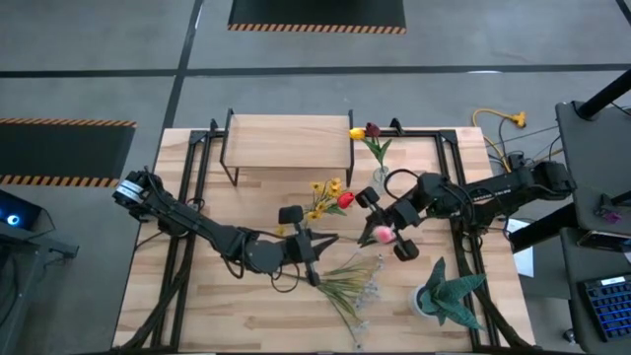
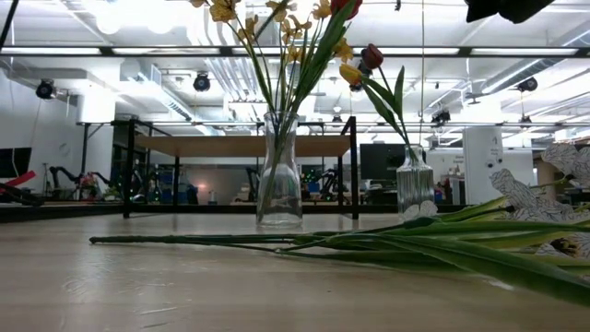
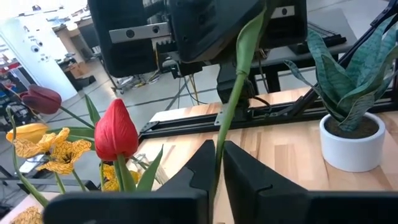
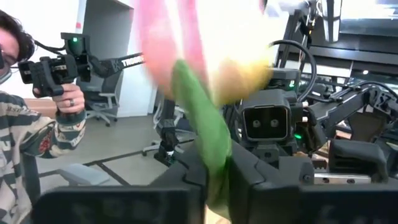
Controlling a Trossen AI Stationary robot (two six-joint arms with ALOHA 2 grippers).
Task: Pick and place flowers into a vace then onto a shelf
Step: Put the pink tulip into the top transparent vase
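Flowers (image 1: 352,281) lie loose near the potted plant (image 1: 446,293).

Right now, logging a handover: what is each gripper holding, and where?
Both grip one pink flower: left gripper shut on its stem, right gripper shut just below the bloom.

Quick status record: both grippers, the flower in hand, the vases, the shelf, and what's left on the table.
left gripper: shut on the stem of the pink flower
right gripper: shut on the same stem, just under the bloom
pink flower: held between both grippers, above the table's middle
near vase: upright, holds yellow and red flowers
far vase: upright, holds a yellow and a maroon flower
shelf: at the table's far side, nothing on top
loose flowers: lying on the table
potted plant: near the right arm
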